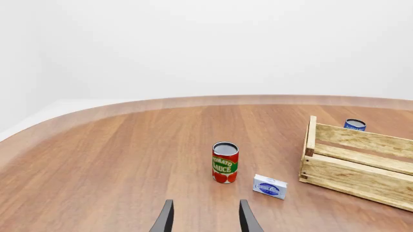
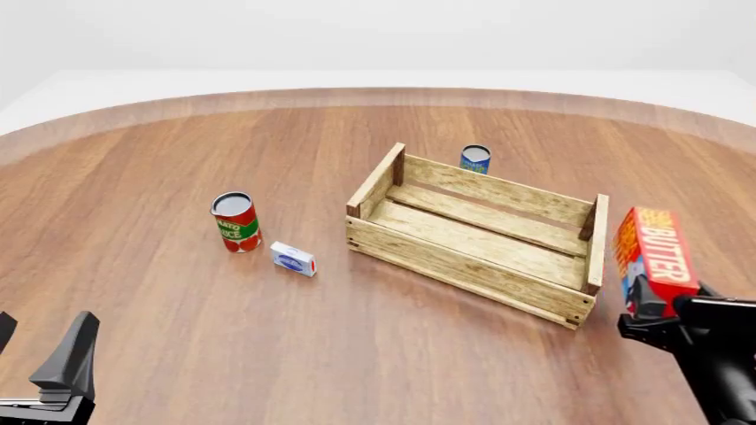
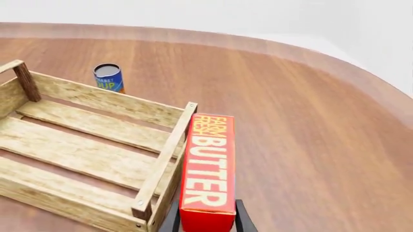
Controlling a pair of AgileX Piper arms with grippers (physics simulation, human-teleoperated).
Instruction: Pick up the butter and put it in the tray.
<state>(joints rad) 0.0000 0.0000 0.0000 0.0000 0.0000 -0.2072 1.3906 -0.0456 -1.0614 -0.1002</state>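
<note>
The butter is a red and orange carton with white "BUTTER" lettering. My right gripper is shut on its lower end, just right of the tray's right end. In the right wrist view the butter stands between the fingers beside the tray's end wall. The tray is a light-wood slatted crate in the middle of the table, with nothing in it. My left gripper is open and empty at the front left; its fingers point toward the can.
A red-and-green tomato sauce can stands left of the tray, with a small white-and-blue box beside it. A blue can stands behind the tray. The table's curved far edge runs across the back.
</note>
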